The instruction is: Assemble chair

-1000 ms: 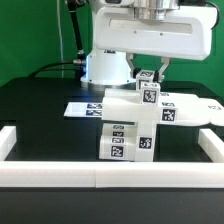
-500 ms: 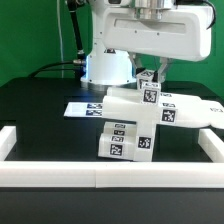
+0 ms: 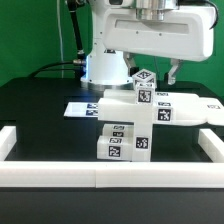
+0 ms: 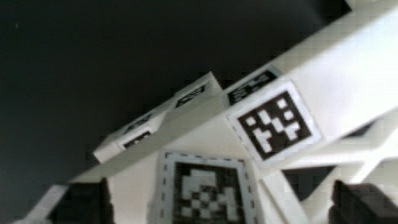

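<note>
We see the chair [image 3: 132, 122] standing near the middle of the black desk [image 3: 40, 110], a stack of chunky white blocks with square black-and-white tags on their faces. A wide slab runs across its upper part toward the exterior view's right, and a short post rises from the top with a tag on its front. Below, two tagged blocks sit side by side on the desk surface.

Our pincer [image 3: 153, 72] hangs just above the post with its two dark fingers [image 3: 174, 72] spread apart, one on each side, gripping nothing.

Behind the chair the marker board [image 3: 82, 107] lies flat on the desk. A low white border rail [image 3: 100, 176] runs along the near edge.

In the wrist view we look closely at tagged white faces of the chair [image 4: 267, 120] against the dark desk.
</note>
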